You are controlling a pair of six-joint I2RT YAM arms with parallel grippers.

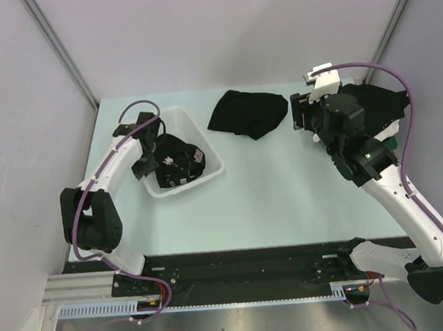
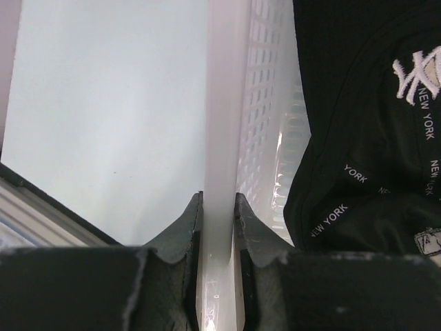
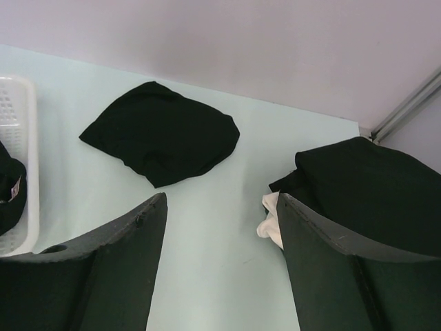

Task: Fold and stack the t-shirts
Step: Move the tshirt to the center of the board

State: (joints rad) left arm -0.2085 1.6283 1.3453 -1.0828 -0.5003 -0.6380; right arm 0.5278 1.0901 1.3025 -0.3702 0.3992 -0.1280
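Overhead view of a pale green tabletop (image 1: 285, 191) with two robot arms at its near edge. On the left stands a white mesh basket (image 1: 206, 141) containing a crumpled black t-shirt with white "NEW YORK" lettering (image 1: 176, 160). The left tool (image 2: 218, 203) is clamped narrowly on the basket's left rim, one finger on each side of the plastic wall. Near the far middle of the tabletop, apart from the basket, lies a second black t-shirt (image 1: 246, 112), loosely bunched. At the far right is a pile of black t-shirts (image 1: 382, 103), with a bit of white cloth (image 3: 271, 219) showing at its near edge. The right tool (image 3: 222, 200) is held above the tabletop between the bunched shirt and the pile, fingers spread wide and holding nothing.
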